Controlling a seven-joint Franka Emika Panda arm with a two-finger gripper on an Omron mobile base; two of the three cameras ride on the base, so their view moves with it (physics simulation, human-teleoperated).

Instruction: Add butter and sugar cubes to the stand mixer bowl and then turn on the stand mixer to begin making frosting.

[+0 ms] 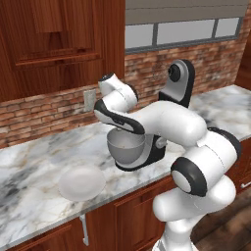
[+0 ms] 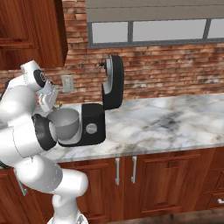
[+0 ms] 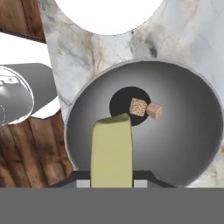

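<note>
Hand view, for your record: pincer grasping butter above stand mixer bowl containing two sugar cubes.

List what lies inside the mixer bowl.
Two sugar cubes lie at the bottom of the stand mixer bowl. The butter, held in the gripper above, hides part of the near wall.

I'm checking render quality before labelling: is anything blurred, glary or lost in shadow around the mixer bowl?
Hand view: sharp; the stand mixer bowl shades smoothly, dark at its centre, where two sugar cubes stay readable; the butter is evenly lit. Left base view: the arm hides part of the bowl, no glare. Right base view: the stand mixer is flat black, with little surface detail.
</note>
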